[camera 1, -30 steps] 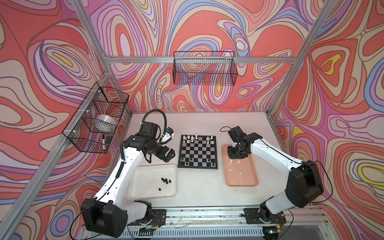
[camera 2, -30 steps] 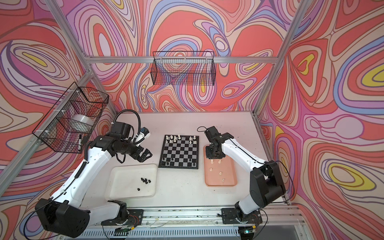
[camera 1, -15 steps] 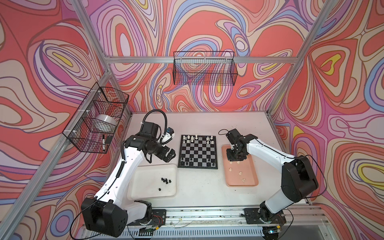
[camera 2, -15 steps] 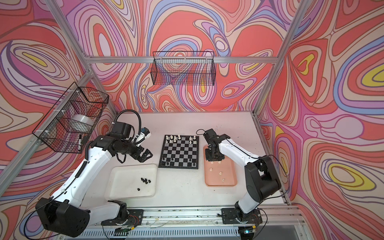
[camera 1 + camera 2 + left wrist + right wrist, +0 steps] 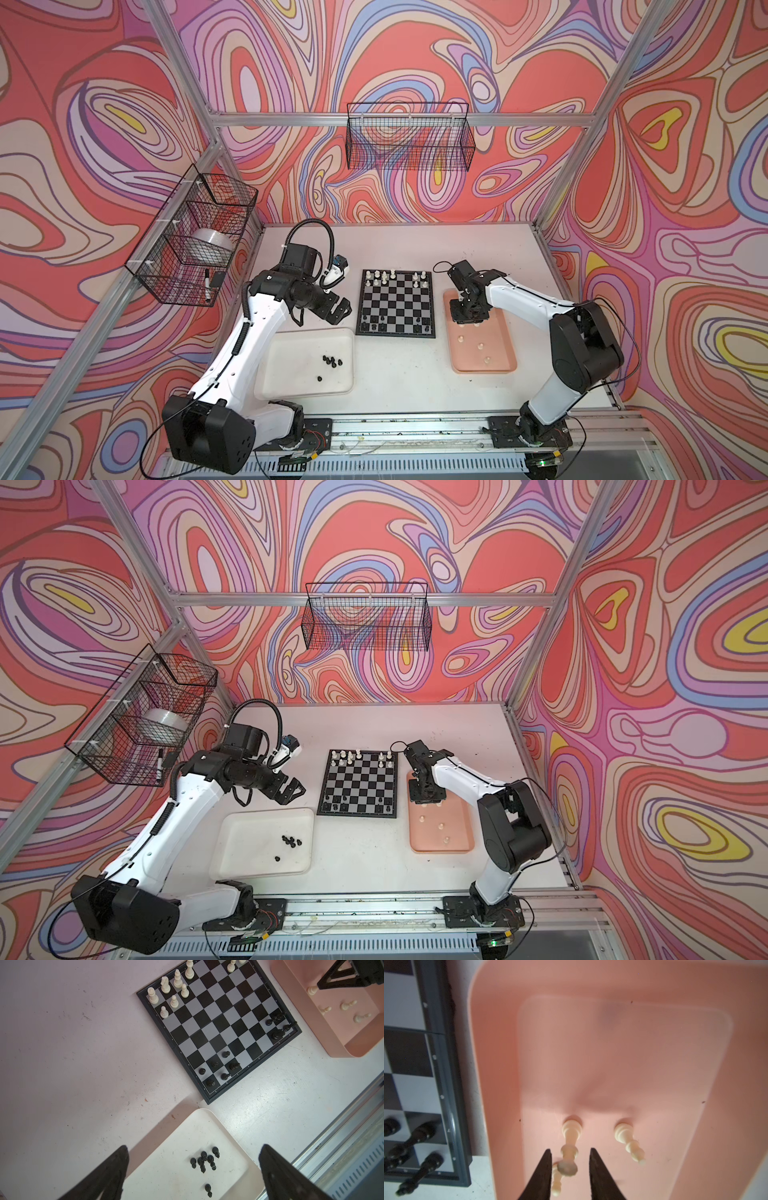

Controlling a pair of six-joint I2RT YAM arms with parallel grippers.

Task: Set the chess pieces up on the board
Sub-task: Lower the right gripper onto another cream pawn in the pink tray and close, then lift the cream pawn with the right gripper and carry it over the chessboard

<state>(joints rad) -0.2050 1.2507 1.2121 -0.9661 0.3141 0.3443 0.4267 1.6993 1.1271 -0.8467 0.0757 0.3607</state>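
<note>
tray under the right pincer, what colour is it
The tray is salmon pink, clearest in the right wrist view.

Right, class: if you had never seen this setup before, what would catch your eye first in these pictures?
The loud swirled wall pattern in red, pink and lilac surrounds everything. Mid-table lies the board, with cream-white pieces along its far edge and black pieces along its near edge. Beside it, the right tool reaches down into the pink tray, jaws open astride one standing white piece.
</note>
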